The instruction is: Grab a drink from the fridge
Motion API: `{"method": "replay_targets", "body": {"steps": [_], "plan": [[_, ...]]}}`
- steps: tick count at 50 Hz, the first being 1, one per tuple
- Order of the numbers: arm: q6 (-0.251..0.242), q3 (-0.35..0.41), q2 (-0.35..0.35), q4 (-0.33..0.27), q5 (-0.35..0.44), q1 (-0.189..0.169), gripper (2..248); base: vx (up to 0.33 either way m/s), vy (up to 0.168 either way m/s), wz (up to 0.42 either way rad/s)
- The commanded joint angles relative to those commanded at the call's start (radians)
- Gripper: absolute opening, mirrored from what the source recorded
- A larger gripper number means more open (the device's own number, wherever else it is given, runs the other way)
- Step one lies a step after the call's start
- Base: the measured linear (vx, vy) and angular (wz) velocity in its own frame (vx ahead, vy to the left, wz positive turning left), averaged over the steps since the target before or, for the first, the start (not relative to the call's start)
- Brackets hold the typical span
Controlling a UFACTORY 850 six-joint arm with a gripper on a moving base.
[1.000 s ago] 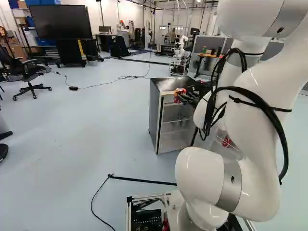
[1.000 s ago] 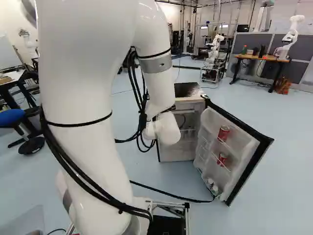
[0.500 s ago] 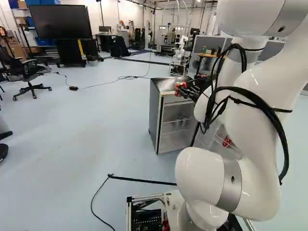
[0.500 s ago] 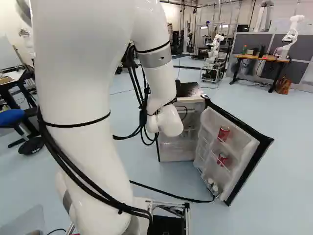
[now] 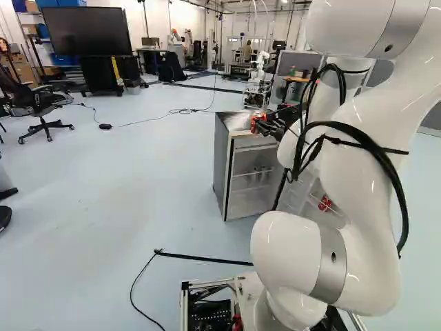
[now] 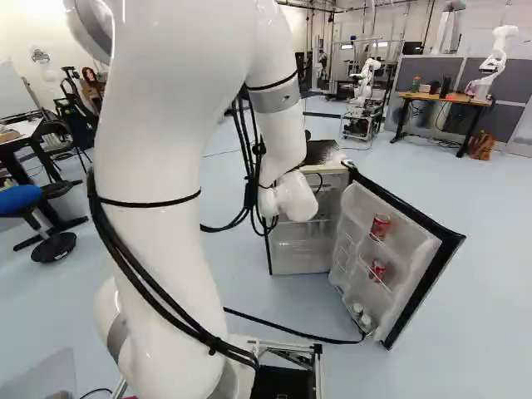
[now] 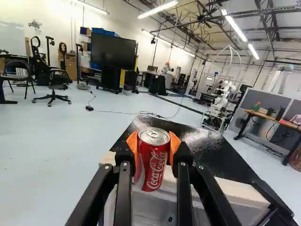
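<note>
The can (image 7: 153,165) was out of the fridge (image 5: 222,169)

The gripper (image 7: 154,147) held it from two sides, near the upper middle of the left base view. The grabbing was, I judged, done. Only moving away remained (maybe also closing the door (image 6: 413,249), which stood open at the right base view's right, but nobody asked this).

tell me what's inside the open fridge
Two red cans and a few small items sit in its door; others stand deeper inside. The arm hides part of the interior.
</note>
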Motion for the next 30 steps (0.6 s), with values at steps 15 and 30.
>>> {"method": "replay_targets", "body": {"steps": [15, 30], "plan": [[0.000, -0.074, -0.057, 0.000, 0.000, 0.008, 89, 0.000, 0.000, 0.000], [0.000, -0.149, -0.114, 0.000, 0.000, 0.015, 89, 0.000, 0.000, 0.000]]}}
